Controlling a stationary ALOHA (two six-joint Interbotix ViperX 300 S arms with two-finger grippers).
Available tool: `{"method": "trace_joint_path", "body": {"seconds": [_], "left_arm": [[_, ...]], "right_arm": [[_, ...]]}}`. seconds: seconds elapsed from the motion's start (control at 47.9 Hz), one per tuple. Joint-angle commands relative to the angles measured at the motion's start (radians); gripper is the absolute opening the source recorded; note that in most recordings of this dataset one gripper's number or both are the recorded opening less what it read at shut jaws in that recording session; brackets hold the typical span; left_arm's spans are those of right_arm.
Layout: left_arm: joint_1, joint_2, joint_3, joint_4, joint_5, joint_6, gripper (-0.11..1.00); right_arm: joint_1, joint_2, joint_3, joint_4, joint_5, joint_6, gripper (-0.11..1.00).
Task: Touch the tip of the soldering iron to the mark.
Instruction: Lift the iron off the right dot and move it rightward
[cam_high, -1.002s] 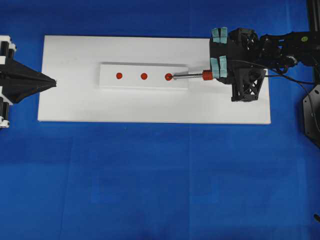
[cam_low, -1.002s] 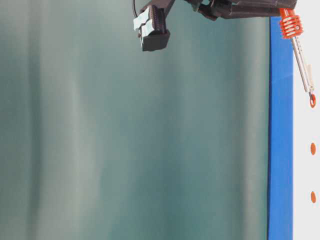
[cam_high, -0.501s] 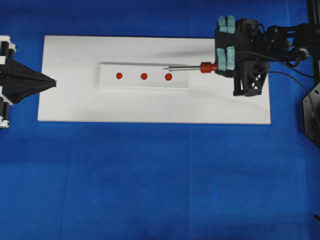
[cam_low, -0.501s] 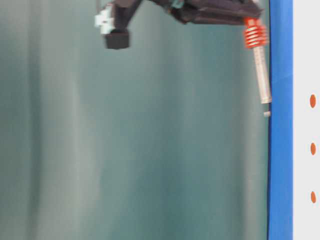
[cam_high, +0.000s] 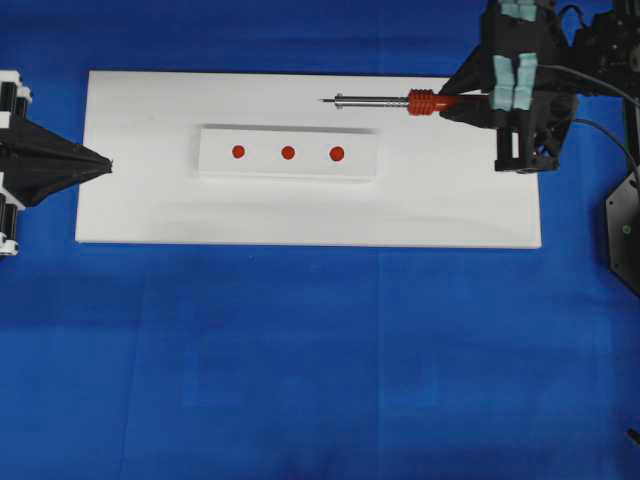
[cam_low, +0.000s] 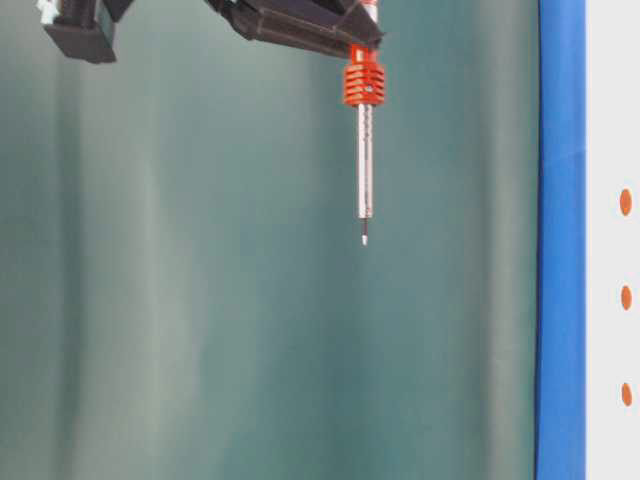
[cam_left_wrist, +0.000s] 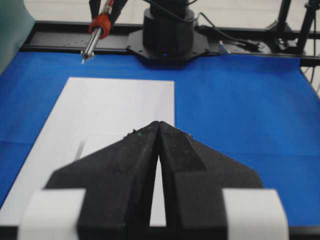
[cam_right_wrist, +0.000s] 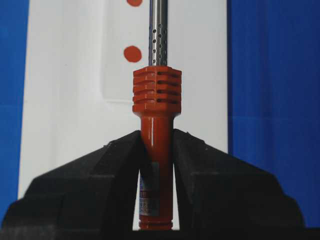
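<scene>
The iron is held level above the white board, tip pointing to 9 o'clock in the overhead view and raised clear of it. The three red marks on the raised strip lie at 7 o'clock from the tip, well apart. The right gripper has its jaws clamped on the red handle behind the ribbed collar. The left gripper, jaws closed together and empty, rests at the board's 9 o'clock edge above the blue surface.
</scene>
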Motion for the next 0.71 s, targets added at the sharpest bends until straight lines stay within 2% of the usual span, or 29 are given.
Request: {"method": "trace_joint_path", "body": {"seconds": [0.0,0.271,0.334,0.501,0.689], "left_arm": [[-0.002,0.005,-0.012,0.002,-0.011,-0.002,0.00],[-0.002,0.008,-0.012,0.002,-0.015,-0.002,0.00],[-0.002,0.008,-0.012,0.002,-0.017,-0.002,0.00],[-0.002,0.008,-0.011,0.002,-0.018,-0.002,0.00],[0.000,0.008,-0.012,0.002,-0.018,-0.002,0.00]], "right_arm": [[-0.003,-0.014,-0.020,-0.002,-0.005,0.002,0.06],[-0.003,-0.014,-0.017,0.003,-0.002,0.006,0.06],[0.000,-0.015,-0.015,0.003,0.000,0.026,0.06],[0.061,-0.043,0.015,-0.002,0.008,0.141,0.06],[0.196,-0.092,0.060,-0.008,-0.003,0.288,0.06]]}}
